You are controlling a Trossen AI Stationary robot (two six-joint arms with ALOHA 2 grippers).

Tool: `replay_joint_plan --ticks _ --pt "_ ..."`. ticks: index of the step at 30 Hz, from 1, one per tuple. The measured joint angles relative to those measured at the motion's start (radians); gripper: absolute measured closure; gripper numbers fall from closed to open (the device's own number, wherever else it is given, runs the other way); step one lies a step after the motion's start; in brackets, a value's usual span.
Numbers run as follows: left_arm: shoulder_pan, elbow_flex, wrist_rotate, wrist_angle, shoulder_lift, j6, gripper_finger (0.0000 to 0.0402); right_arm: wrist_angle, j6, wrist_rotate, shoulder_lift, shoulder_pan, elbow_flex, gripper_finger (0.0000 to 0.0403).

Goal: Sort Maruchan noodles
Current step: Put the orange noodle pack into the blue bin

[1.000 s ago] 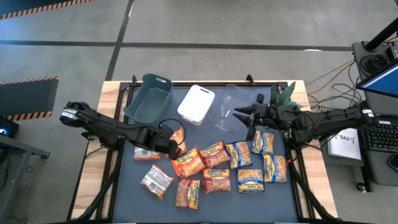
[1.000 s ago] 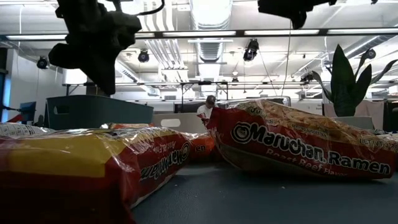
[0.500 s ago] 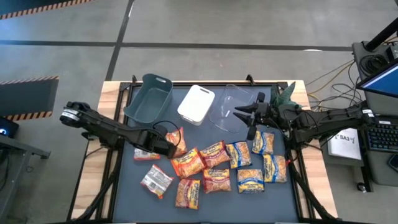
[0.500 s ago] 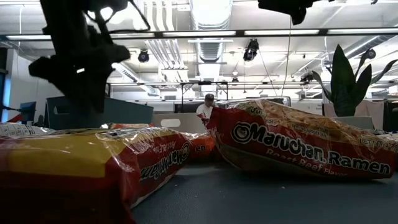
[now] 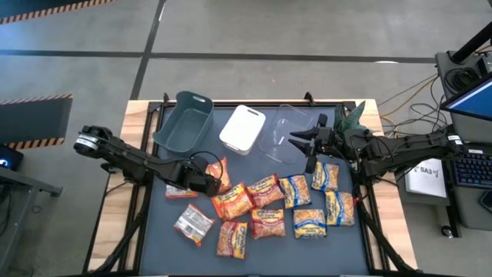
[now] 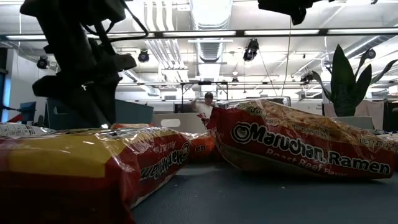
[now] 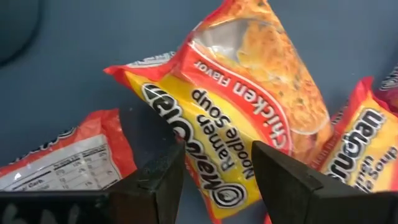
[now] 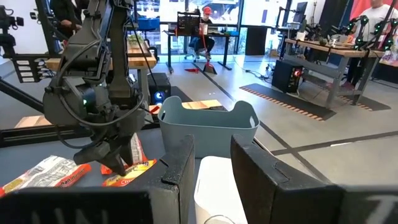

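My left gripper (image 7: 214, 171) spread over orange packet (image 7: 239, 106) reading "Chicken Flavor Ramen Noodle Soup", mid-table. Right gripper (image 5: 296, 141) narrowly parted, empty, above clear bin (image 5: 278, 131). Nearest packet (image 6: 298, 146): red and yellow "Maruchan".

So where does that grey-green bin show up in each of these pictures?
High view: grey-green bin at the table's far left, beside the white bin.
Low view: behind the packets, left, partly hidden by an arm.
Left wrist view: cannot tell.
Right wrist view: centre, behind the white bin.
Shared landmark: the white bin.
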Motion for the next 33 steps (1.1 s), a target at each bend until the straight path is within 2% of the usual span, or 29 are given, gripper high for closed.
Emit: replay_joint_plan --ticks 7,17,23,33 --pt "0.0 -0.032 -0.022 0.013 0.0 -0.016 0.0233 0.0 0.0 0.0 0.0 0.0 0.0 0.0307" --pt "0.0 -0.088 -0.058 0.16 0.0 -0.016 0.0245 0.0 0.0 0.0 0.0 0.0 0.0 0.0307" --pt "0.0 -0.109 -0.08 0.216 0.0 -0.016 0.0281 0.0 -0.002 0.0 0.0 0.0 0.0 0.0307" --pt "0.0 -0.11 -0.089 0.213 0.001 -0.016 0.0366 0.0 -0.007 0.0 0.0 0.0 0.0 0.0307"
